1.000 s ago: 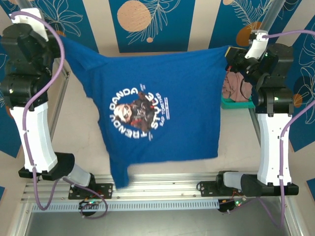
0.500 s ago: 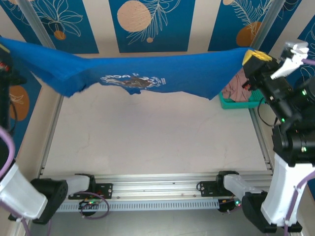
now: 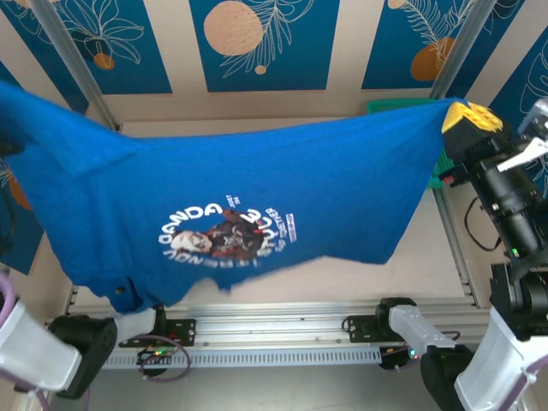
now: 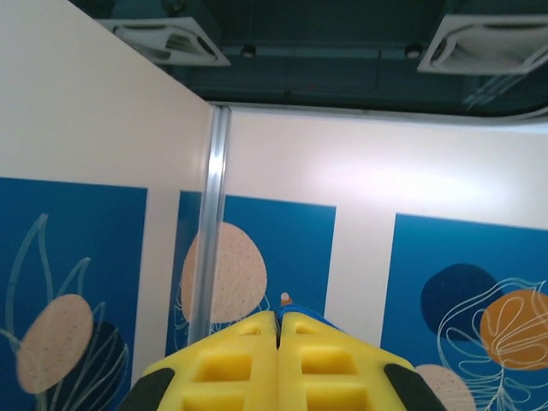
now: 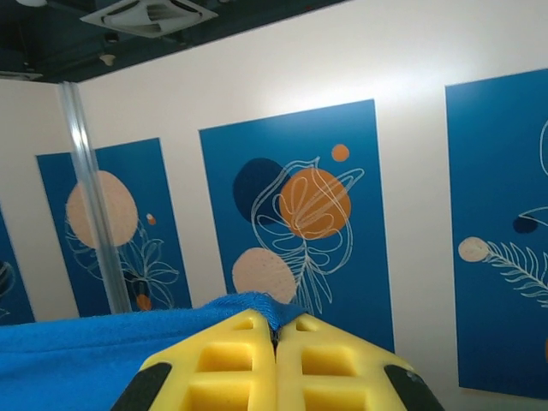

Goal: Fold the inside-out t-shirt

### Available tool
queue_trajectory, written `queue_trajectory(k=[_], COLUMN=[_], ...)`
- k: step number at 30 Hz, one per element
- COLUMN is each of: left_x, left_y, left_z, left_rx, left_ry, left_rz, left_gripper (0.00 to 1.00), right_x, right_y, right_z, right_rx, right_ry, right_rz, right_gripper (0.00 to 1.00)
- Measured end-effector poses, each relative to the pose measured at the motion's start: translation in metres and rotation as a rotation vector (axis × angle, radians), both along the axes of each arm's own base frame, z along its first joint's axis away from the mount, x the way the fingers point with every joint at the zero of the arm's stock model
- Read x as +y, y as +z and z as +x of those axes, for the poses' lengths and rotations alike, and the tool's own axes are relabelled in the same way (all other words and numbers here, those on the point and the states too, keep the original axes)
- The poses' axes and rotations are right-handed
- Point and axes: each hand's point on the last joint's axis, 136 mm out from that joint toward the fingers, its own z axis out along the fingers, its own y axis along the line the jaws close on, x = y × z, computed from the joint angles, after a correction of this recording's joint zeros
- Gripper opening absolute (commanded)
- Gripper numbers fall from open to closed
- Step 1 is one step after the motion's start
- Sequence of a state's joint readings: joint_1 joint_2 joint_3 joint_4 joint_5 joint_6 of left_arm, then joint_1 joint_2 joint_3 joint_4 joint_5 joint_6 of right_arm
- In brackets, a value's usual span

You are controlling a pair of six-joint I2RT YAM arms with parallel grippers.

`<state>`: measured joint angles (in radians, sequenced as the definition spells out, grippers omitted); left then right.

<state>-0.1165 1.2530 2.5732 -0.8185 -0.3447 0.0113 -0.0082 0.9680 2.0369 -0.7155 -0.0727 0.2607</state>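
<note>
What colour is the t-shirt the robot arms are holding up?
Royal blue t-shirt, with a round white-lettered print; clearest in the top view.

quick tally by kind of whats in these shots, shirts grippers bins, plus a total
blue t-shirt: 1, stretched in the air
grippers: 2, left gripper and right gripper, each shut on an edge of the shirt
green basket: 1, mostly hidden behind the shirt
total: 4

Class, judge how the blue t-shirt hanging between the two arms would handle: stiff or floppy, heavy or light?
Probably floppy: the t-shirt sags and ripples between its raised corners. Likely light: small pinches of cloth alone carry it.
</note>
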Motion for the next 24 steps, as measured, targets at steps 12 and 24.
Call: queue_trajectory(k=[12, 24], left_x=[-0.043, -0.076], left_y=[-0.215, -0.540], left_z=[0.361, 0.545], left_rx=[0.616, 0.950], left_ry=[-0.037, -0.146], left_rz=[0.072, -0.025], left_gripper=[0.00, 0.66], right_x=[-0.014, -0.008], right_y=[-0.178, -0.467], right_z=[0.274, 0.531], right_rx=[0.489, 0.882], right_ry=[-0.078, -0.106], right_rz=[-0.039, -0.007], right_gripper=[0.00, 0.34])
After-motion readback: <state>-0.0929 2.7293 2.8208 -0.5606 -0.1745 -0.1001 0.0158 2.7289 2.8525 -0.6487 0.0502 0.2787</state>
